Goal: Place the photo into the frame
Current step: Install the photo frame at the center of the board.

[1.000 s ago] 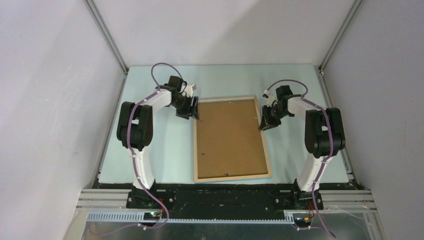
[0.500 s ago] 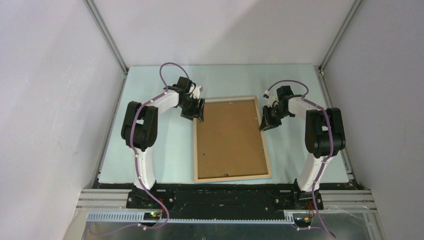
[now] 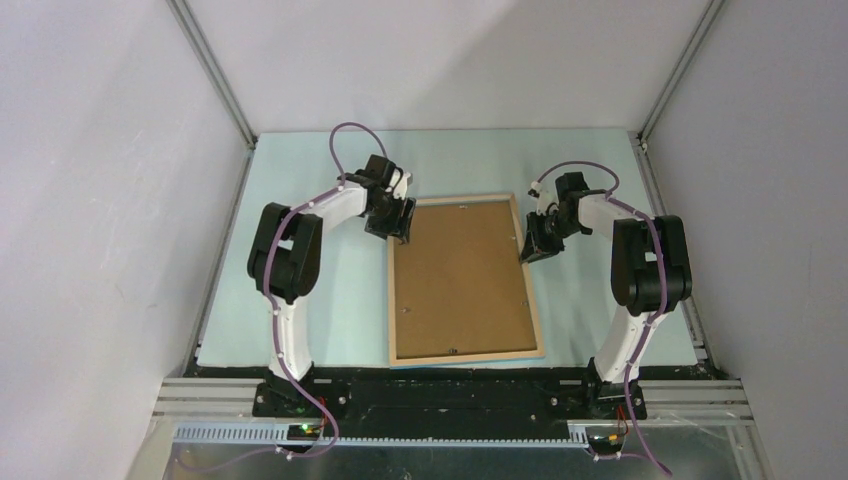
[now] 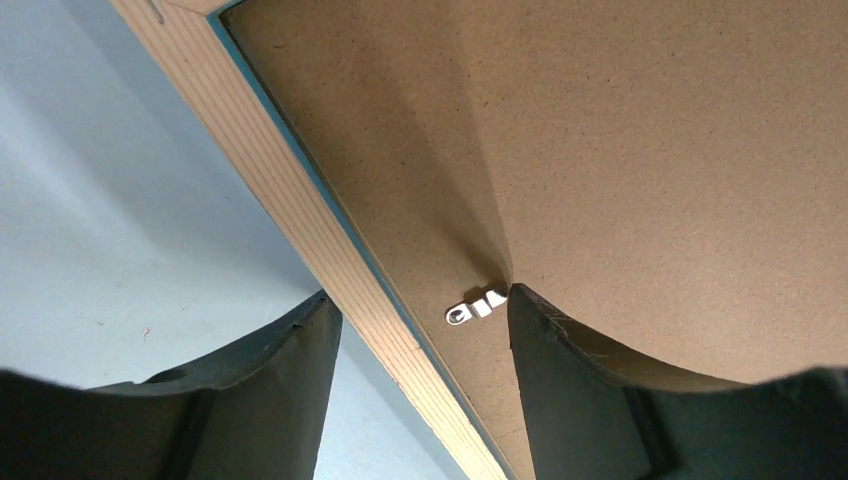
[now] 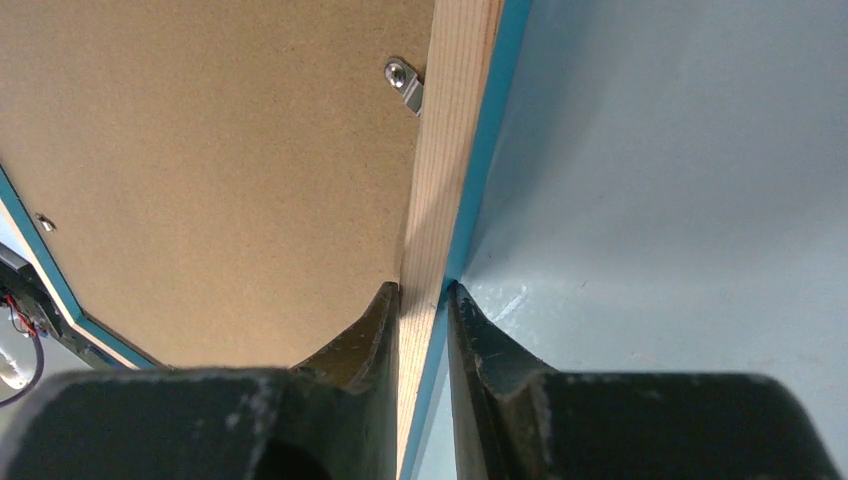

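The left arm (image 3: pixel 290 250) and right arm (image 3: pixel 650 262) reach forward with elbows raised, wrists bent down and turned inward. The left gripper (image 3: pixel 392 222) points down, its fingers (image 4: pixel 290 345) spread wide apart. The right gripper (image 3: pixel 533 244) has its fingers (image 5: pixel 372 325) pinched on the frame (image 5: pixel 455 120) at its side rail

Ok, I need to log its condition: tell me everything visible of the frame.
The frame lies flat on the table, pale wood face up, blue showing along its edges. A brown backing board fills it, held by small metal clips. The right gripper pinches its right rail; the open left gripper straddles its left rail.
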